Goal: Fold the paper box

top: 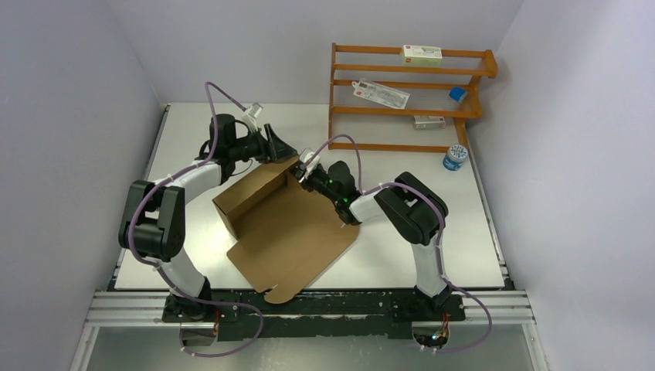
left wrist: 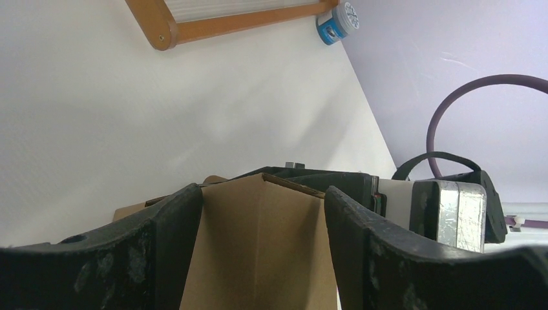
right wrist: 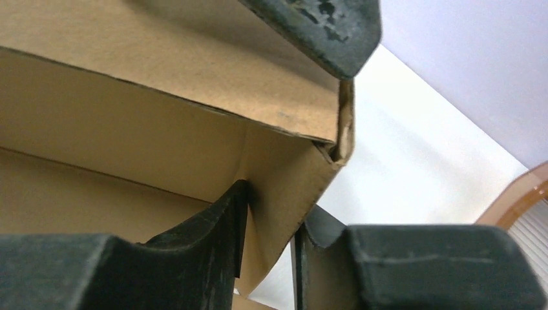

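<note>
Plain brown corrugated cardboard paper box half-raised on white table, near flap lying flat. Left gripper spread wide astride far corner; right gripper pinching adjoining wall, just beside. Well apart, far right: orange wooden rack bearing white cartons, small grey-capped blue jar beside it.

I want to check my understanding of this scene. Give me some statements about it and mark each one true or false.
1. The paper box lies completely flat. False: one side is already raised into walls.
2. The right tool has a cardboard wall between its fingers. True.
3. The left tool is at the box. True.
4. The small blue jar sits on the wooden shelf. False: it stands on the table beside the shelf.
</note>
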Controlling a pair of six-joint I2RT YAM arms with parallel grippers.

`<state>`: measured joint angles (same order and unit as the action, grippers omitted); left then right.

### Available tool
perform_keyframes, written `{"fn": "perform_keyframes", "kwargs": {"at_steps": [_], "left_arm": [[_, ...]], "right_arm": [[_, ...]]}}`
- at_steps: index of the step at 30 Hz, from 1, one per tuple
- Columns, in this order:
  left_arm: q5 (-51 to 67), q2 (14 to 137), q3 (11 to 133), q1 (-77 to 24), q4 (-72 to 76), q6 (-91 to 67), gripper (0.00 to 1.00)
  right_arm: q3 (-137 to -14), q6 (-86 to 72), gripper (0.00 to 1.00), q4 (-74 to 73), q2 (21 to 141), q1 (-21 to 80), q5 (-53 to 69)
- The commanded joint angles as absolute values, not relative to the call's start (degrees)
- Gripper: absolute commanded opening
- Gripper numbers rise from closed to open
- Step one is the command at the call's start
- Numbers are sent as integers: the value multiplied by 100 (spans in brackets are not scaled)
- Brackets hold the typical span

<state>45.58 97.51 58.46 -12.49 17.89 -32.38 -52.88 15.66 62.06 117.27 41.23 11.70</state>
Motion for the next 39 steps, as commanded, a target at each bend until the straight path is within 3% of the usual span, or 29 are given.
{"fn": "perform_keyframes", "kwargs": {"at_steps": [1,8,14,25,27,31,33,39], "left_arm": [[4694,9983,5617,-1292,1601,-3231,74],[4820,9914,5359,-1384,2021,-3511,74],[4692,9723,5248,-1466,2128,-3640,74],[4978,9547,5022,-1706,2893,-4293,74],[4920,9569,5029,-1705,2793,-4235,74],[4684,9702,5162,-1697,2330,-3890,74],[4604,9755,5243,-1696,2192,-3769,74],[4453,9904,5492,-1696,1751,-3432,74]], "right_arm": [[-5289,1488,29,6696,11821,4146,191],[-5402,1259,17,6604,11870,4288,-706],[-5475,1266,14,6564,11863,4444,-1477],[-5938,195,3,4513,11008,4488,-1810],[-5888,326,7,4563,11120,4487,-1745],[-5284,717,29,5569,11374,4475,-1239],[-5108,923,35,5930,11568,4474,-981],[-5101,1209,38,6155,11867,4415,-576]]}}
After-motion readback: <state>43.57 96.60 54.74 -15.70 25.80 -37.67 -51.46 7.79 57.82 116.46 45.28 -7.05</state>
